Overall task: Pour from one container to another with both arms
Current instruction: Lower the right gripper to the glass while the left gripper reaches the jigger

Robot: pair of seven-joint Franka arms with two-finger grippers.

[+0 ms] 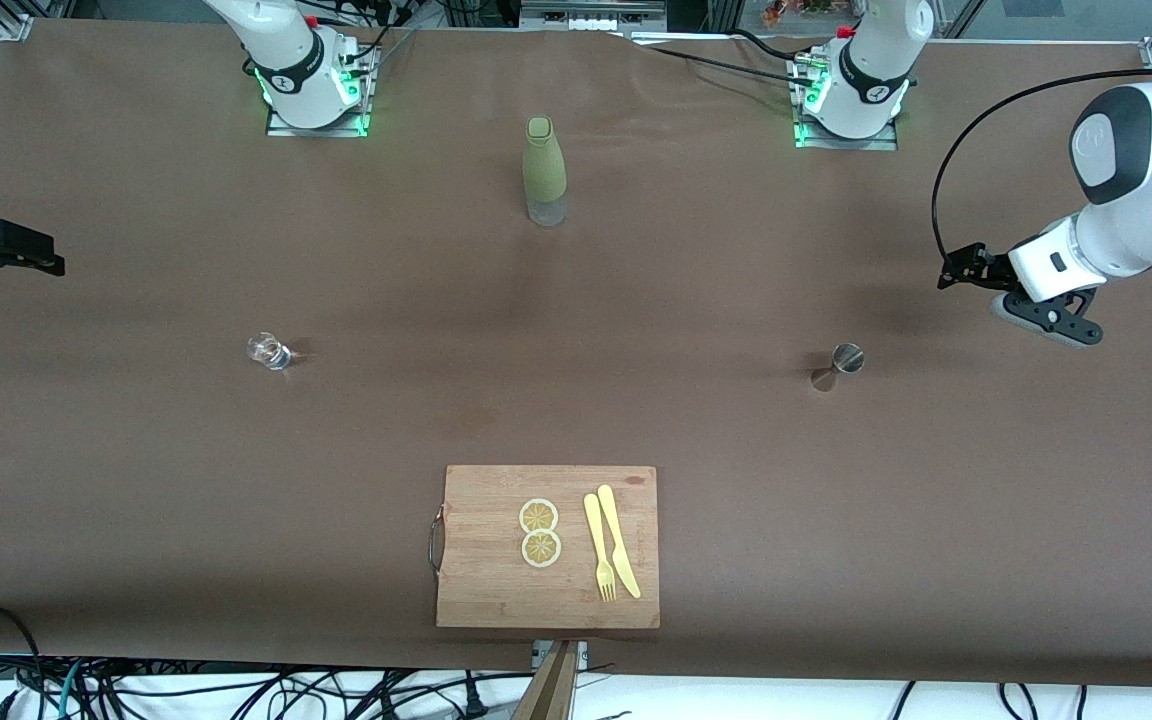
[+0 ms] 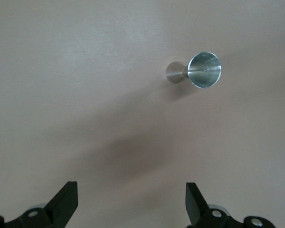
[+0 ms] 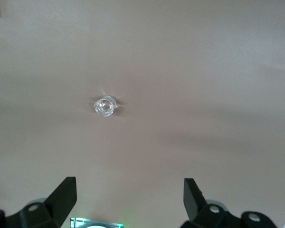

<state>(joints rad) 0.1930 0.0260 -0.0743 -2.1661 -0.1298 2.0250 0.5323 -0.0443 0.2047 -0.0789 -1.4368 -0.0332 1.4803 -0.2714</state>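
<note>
Jigger [image 1: 846, 358] mid-right, looks empty; cup [image 1: 269, 351] mid-left, contents unclear. Left gripper [image 2: 131, 202] and right gripper [image 3: 129, 199] both wide, holding nothing.

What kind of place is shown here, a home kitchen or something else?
Probably a robotics lab staged as a small bar or kitchen. Two arms are bolted to a brown-covered table, loose cables hang along its edge, and a jigger, glass cup and cutting board are laid out.
</note>
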